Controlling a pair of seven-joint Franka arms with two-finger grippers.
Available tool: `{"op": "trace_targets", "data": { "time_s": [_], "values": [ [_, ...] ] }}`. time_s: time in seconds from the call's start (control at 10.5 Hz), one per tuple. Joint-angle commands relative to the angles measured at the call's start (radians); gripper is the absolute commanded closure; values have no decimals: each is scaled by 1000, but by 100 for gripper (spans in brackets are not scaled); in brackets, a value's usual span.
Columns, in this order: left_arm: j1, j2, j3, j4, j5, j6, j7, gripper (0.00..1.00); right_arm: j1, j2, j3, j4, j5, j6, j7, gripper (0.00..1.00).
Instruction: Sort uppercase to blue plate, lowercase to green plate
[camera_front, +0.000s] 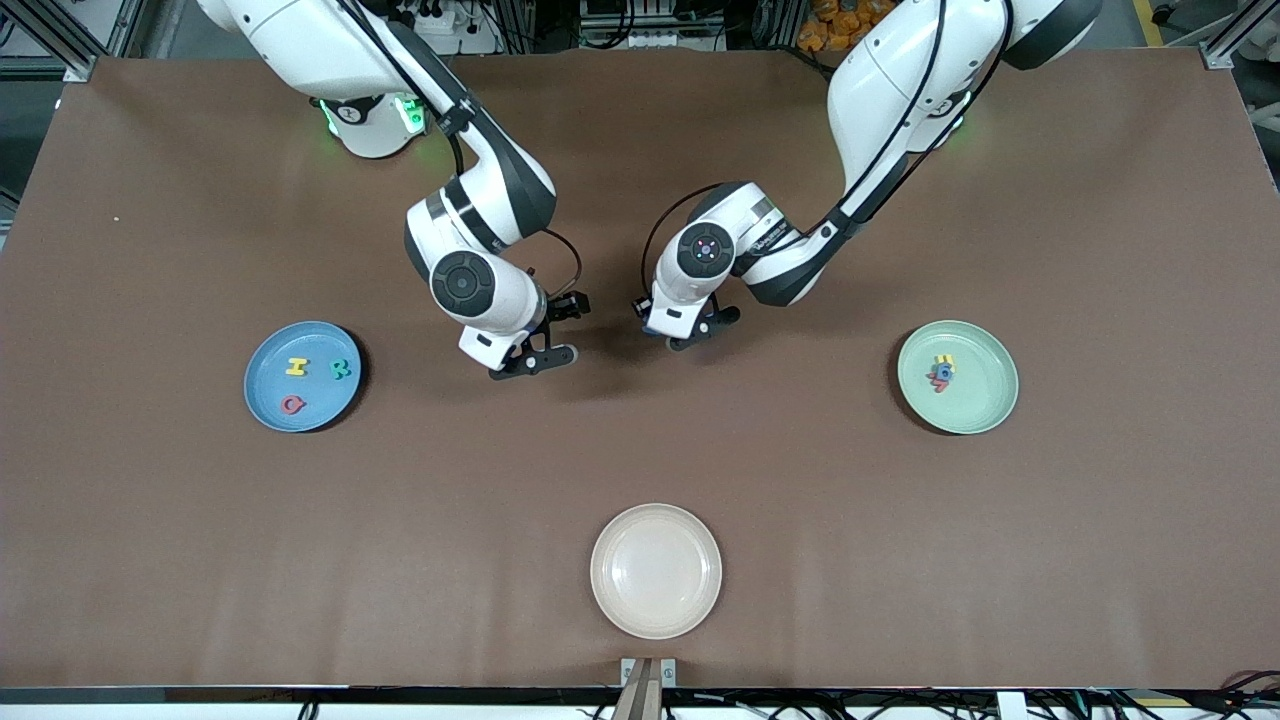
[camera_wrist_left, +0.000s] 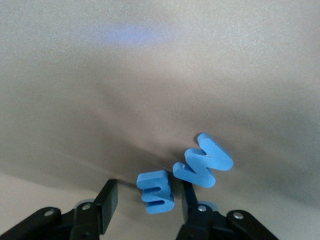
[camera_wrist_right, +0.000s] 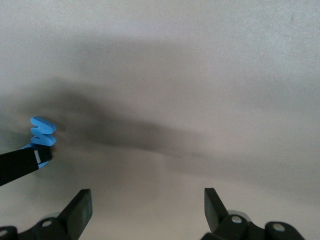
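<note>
Reading the surface as a clock from the front camera, with the arm bases at 12, the small blue E-like foam piece (camera_wrist_left: 156, 192) lies flat near the centre. The flat blue foam W (camera_wrist_left: 204, 161) lies just beside it, and I cannot tell whether the two touch. The front view hides both under the left arm's wrist.

The left claw (camera_wrist_left: 149, 192) is down at the surface and straddles the E-like piece. Its jaws are half-narrowed, with a clear gap on one side of the piece, so nothing is gripped. The W lies outside the jaws, close against the outer side of one finger (camera_wrist_left: 187, 197).

The right claw (camera_wrist_right: 147, 200) hangs over bare surface just toward 9 o'clock of the left claw (camera_front: 690, 335). Its jaws are spread wide and hold nothing. Its wrist view catches one blue letter (camera_wrist_right: 42, 131) next to a dark finger of the left claw.

The round sky-blue plate (camera_front: 262, 400) sits at 9 o'clock, at the right arm's end. It holds the yellow foam H (camera_front: 296, 367), the green foam R (camera_front: 342, 368) and the red foam Q (camera_front: 291, 404), each lying apart. The pale mint-green plate (camera_front: 990, 400) sits at 3 o'clock, at the left arm's end. It carries a tight cluster of a yellow letter (camera_front: 944, 362), a blue letter (camera_front: 941, 373) and a red letter (camera_front: 940, 385). A round cream plate (camera_front: 655, 570) sits at 6 o'clock.
</note>
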Motion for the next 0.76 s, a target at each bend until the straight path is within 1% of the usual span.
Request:
{"op": "trace_targets", "data": {
  "time_s": [0.0,0.19,0.47,0.57,0.66],
  "values": [
    [-10,8,10,5,22,3,-13,48,-3,-10,7,-14,-10,8,16,1],
    [-12,9,10,12,22,3,-13,59,-3,-10,7,-14,-10,8,16,1],
    [-14,16,10,14,23,3,-13,92,-3,-9,7,-14,-10,8,16,1],
    [-12,14,10,14,23,3,-15,100,-3,-9,7,-14,-10,10,16,1],
    [-12,8,8,14,23,3,-21,100,-3,-9,7,-14,-10,10,16,1]
  ]
}}
